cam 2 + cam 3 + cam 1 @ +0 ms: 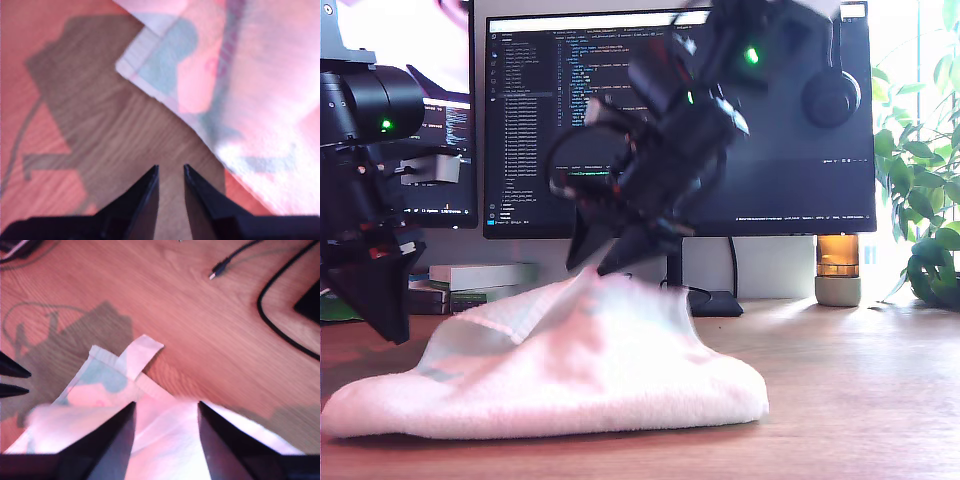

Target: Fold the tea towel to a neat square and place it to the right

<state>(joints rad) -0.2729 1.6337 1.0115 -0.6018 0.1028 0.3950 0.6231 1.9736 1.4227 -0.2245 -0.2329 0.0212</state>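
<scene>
The tea towel (570, 370) is seen lying in a soft, rumpled heap on the wooden desk (860, 390), toward the exterior view's left and middle, with one part drawn up into a peak under the arm at the middle of that view. In the second wrist view the cloth (165, 435) is seen lying between and under the dark fingers of my second gripper (166, 412), whose jaws are spread apart; whether the cloth is pinched cannot be told. A hemmed corner with a small loop (142, 352) is shown lying flat on the wood just beyond the fingertips. In the exterior view this gripper (605, 255) is blurred, just above the raised fold. My first gripper (171, 172) is held over bare wood with its jaws nearly together, a narrow gap left between them and nothing gripped; the towel's hemmed edge (165, 95) lies near it but apart. In the exterior view it (385, 320) hangs at the left, just beside the towel's end. Behind the desk a monitor (800, 150), headphones (832, 95), a plant (925, 200) and a black cable (280, 320) are seen.
</scene>
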